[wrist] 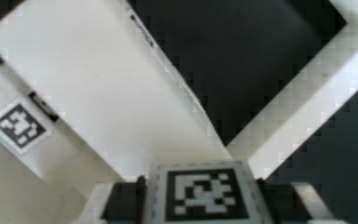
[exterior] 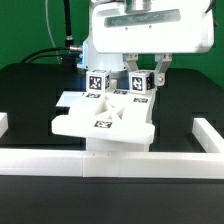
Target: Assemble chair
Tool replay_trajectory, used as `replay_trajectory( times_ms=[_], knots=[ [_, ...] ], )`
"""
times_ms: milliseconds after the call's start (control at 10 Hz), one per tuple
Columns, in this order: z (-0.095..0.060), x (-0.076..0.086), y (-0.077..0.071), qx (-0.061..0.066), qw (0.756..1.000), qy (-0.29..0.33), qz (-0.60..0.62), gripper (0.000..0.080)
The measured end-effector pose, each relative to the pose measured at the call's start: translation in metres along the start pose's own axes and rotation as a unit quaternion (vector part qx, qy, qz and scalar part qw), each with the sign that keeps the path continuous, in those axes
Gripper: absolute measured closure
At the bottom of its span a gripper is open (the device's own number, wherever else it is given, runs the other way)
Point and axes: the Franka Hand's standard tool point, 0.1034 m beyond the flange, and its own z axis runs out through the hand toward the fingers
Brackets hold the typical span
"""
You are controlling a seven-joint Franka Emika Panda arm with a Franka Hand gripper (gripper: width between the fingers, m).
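The chair parts are matte white with black-and-white tags. A flat slab (exterior: 100, 122) with a tag lies in front of the robot, just behind the front border wall. Behind it stand two upright tagged pieces, one to the exterior view's left (exterior: 97, 83) and one to its right (exterior: 140, 82). My gripper (exterior: 142, 70) is shut on the right tagged piece, seen between my fingers in the wrist view (wrist: 202, 192). Beyond it the wrist view shows a broad white slab (wrist: 105, 80), a slanting white bar (wrist: 309, 100) and a tagged part (wrist: 19, 125).
A long low white border wall (exterior: 60, 163) runs along the front, with short side sections at the exterior view's right (exterior: 207, 130) and left (exterior: 3, 124). More white pieces (exterior: 68, 98) lie behind the slab. Black cables (exterior: 40, 55) lie behind on the black table.
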Motion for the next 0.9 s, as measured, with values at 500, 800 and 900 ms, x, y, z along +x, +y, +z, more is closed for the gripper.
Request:
replay_trajectory(
  times_ms=[500,800,900],
  knots=[
    [-0.0017,0.0036,-0.0020,-0.006,0.964,-0.005,-0.266,0.0156],
    [-0.0009,0.0031,-0.0001,-0.014,0.926,-0.006,-0.376,0.0151],
    [-0.0016,0.0027,-0.0004,-0.025,0.890,-0.011,-0.456,0.0151]
  ],
)
